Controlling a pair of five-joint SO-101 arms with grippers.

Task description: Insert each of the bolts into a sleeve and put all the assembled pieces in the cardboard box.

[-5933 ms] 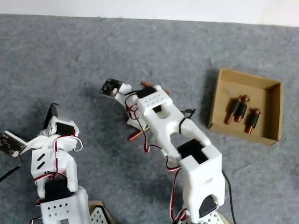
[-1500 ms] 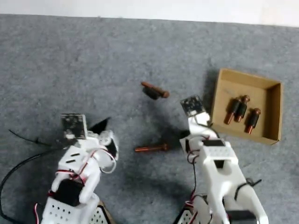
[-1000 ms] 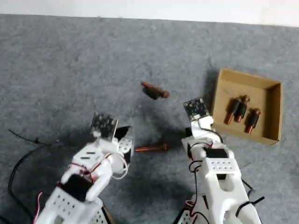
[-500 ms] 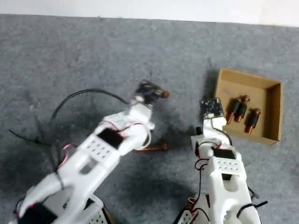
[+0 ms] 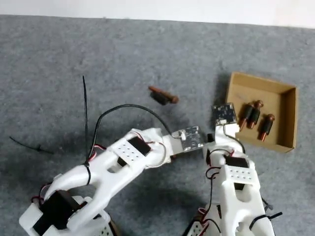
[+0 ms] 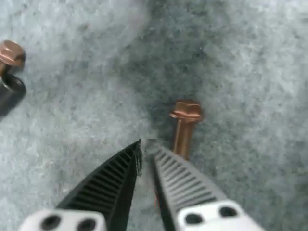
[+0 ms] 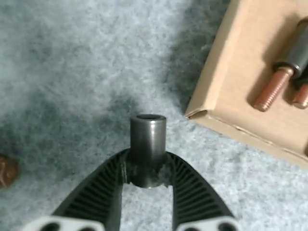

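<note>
My right gripper is shut on a black sleeve, whose open end points away from the wrist, just off the near corner of the cardboard box. My left gripper hangs low over the mat, its fingers almost together with nothing between them. A loose copper bolt lies beside one finger, its shaft partly hidden under it. In the high view the left arm stretches across to the right arm and covers that bolt. The cardboard box holds three assembled pieces.
Another bolt and a separate sleeve lie side by side on the grey mat beyond the arms, also at the edge of the left wrist view. A loose black tie lies at the left. A black cable arches over the left arm.
The left arm has swung back from the far bolt and sleeve toward the right arm and now lies over the loose bolt. The right arm has hardly moved in the last half second.
</note>
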